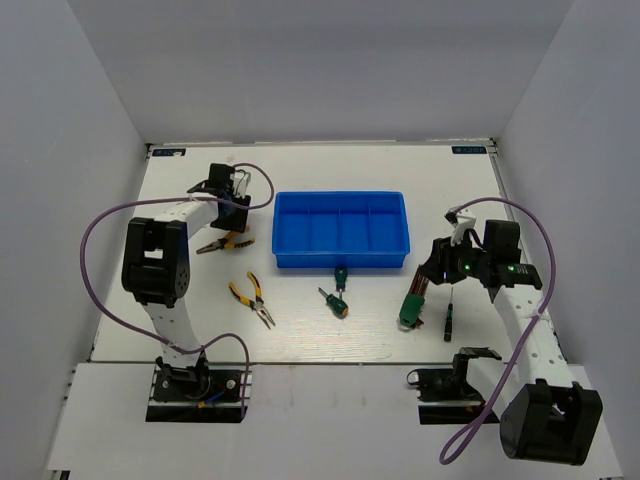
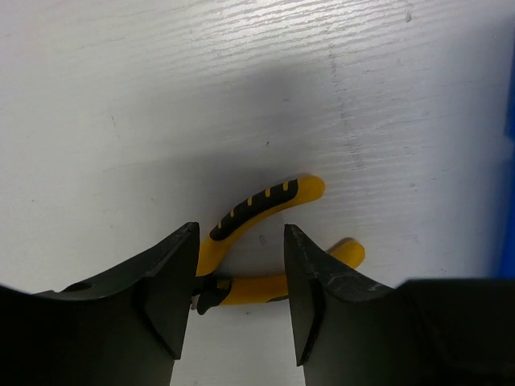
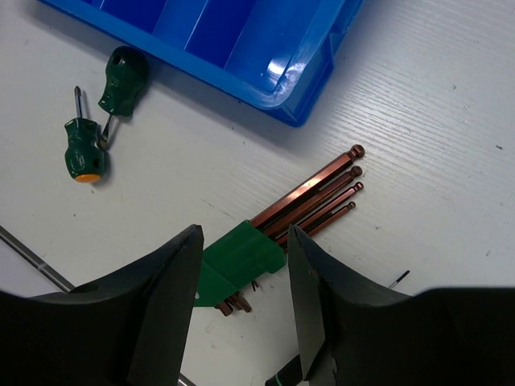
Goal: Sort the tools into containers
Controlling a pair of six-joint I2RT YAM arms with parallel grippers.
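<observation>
Left wrist view shows the left gripper (image 2: 240,241) spread open, nothing between its fingers, straddling the handles of one pair of pliers (image 2: 261,201) that lies flat on the table (image 1: 300,180) just off the left end of the blue tray (image 1: 340,262). The right gripper (image 3: 243,240) is likewise open and empty, hanging over the green holder of the hex-key set (image 3: 310,193), which lies near the tray's front right corner. All four compartments of the tray look empty, so the sorting is at its very start, and I judge the left arm to be in the approach to a first pick while the right arm holds still.

To do this well, the left arm should drop straight down and close near the pivot, catching both handles, so the pliers cannot swing open on the lift. The right arm should close across the solid holder, not the thin keys, which could splay or slip. Each load needs lifting clear above the tray's wall before crossing it. The other pliers (image 1: 252,298), in front of the tray's left end, should later share a compartment with the first.
</observation>
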